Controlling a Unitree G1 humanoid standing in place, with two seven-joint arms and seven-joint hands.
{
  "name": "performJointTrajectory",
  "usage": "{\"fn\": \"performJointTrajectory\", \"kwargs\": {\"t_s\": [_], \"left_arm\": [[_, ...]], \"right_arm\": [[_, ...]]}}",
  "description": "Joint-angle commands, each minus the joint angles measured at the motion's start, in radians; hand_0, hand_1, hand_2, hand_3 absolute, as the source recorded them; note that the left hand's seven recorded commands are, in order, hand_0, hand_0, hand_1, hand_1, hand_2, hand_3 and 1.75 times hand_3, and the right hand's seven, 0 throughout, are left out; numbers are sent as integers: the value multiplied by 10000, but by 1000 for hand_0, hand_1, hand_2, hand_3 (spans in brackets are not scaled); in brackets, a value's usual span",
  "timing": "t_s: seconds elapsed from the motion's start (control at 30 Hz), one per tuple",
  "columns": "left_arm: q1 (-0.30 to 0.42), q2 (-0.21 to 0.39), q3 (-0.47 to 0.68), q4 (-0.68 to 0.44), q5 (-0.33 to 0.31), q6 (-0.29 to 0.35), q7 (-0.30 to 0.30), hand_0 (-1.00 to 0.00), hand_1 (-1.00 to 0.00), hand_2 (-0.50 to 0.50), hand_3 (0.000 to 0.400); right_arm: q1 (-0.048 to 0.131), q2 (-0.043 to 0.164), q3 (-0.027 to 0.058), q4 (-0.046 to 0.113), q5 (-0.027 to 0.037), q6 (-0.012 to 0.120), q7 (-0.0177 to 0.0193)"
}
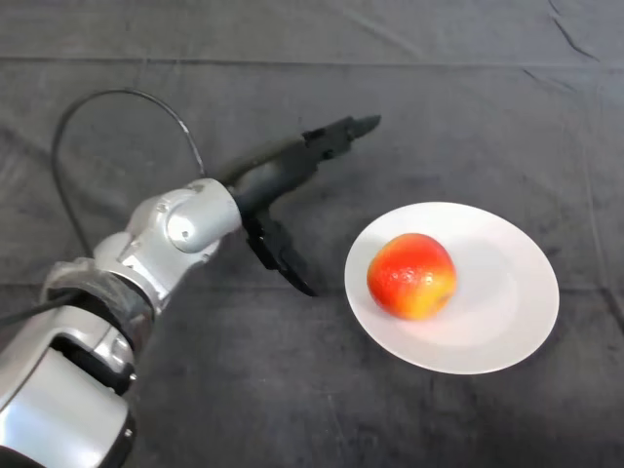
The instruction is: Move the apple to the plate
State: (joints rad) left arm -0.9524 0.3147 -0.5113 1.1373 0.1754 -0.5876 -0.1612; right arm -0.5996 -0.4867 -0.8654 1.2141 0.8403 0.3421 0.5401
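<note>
Our silver-grey left arm (pixel 146 263) reaches in from the lower left, bent at the wrist. Our black hand (pixel 283 185) is spread wide, fingers straight and thumb angled downward, holding nothing.

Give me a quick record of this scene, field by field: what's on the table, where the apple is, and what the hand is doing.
surface: table under a dark cloth
plate: white, round, right of centre
apple: red and yellow, lying on the plate, left of its middle
hand: left hand open, fingers straight, thumb spread downward
hand position: left of the plate, apart from plate and apple
held: nothing
task state: apple already on the plate
</note>
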Motion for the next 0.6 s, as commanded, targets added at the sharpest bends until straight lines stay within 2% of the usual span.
{"fn": "performJointTrajectory", "kwargs": {"t_s": [0.03, 0.37, 0.6], "left_arm": [[587, 545, 472, 304, -265, -205, -44, 0, 0, 0, 0], [1517, 1227, 1350, 448, -753, -449, -77, 0, 0, 0, 0], [2037, 1819, 2200, 565, -1359, -465, -301, 0, 0, 0, 0]], "right_arm": [[-10, -184, -163, 16, 4, -25, -27], [-7, -180, -162, 7, 2, -26, -30], [-4, -177, -161, 0, 1, -26, -34]]}}
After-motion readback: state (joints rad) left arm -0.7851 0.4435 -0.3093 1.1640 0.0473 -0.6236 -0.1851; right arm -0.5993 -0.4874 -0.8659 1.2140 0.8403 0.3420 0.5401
